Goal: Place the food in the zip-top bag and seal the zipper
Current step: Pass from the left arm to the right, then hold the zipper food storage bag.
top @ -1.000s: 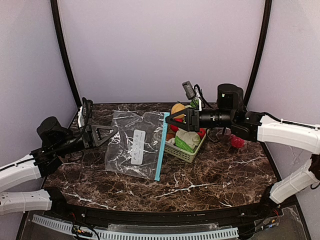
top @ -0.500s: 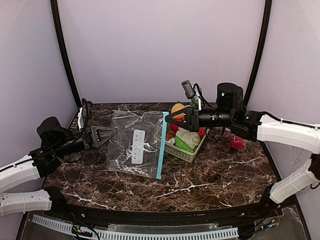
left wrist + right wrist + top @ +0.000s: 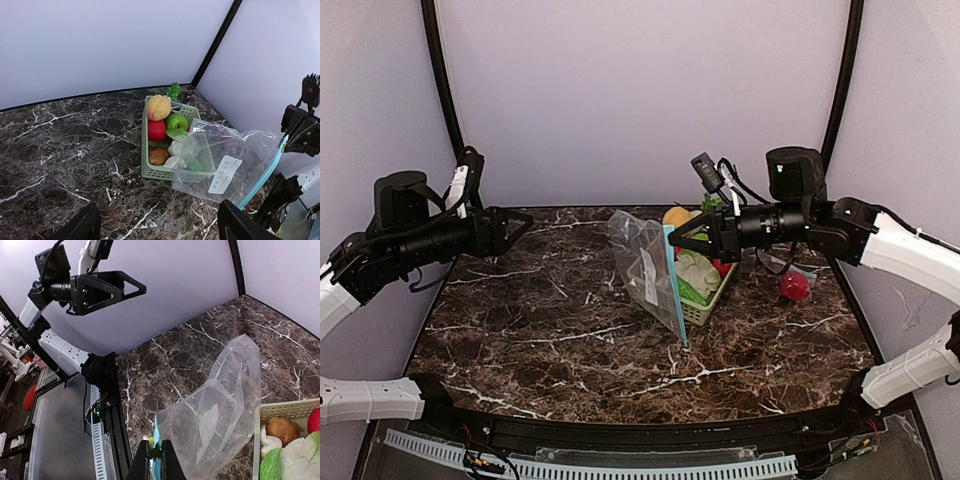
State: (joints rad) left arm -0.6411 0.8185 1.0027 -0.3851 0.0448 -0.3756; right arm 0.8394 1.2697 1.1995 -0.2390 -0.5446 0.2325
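The clear zip-top bag [image 3: 642,268] hangs off the table, tilted upright against the basket's left side. My right gripper [image 3: 676,240] is shut on its blue zipper edge [image 3: 159,440], the fingers [image 3: 155,454] pinching the strip. The food sits in the pale green basket [image 3: 167,173]: a peach [image 3: 158,107], a green apple [image 3: 176,121], a red fruit [image 3: 156,130], a brown potato [image 3: 159,155] and white cauliflower [image 3: 182,148]. My left gripper [image 3: 506,228] is raised at the far left, open and empty, well away from the bag [image 3: 230,165].
One red toy piece [image 3: 793,286] lies on the marble right of the basket [image 3: 705,308]. The purple back wall and black corner posts close in the table. Dark marble shows between the left gripper [image 3: 159,216] and the bag.
The left gripper opened, let go of the bag and rose back to the left. The right gripper kept holding the bag up by its zipper edge and moved it a little to the right.
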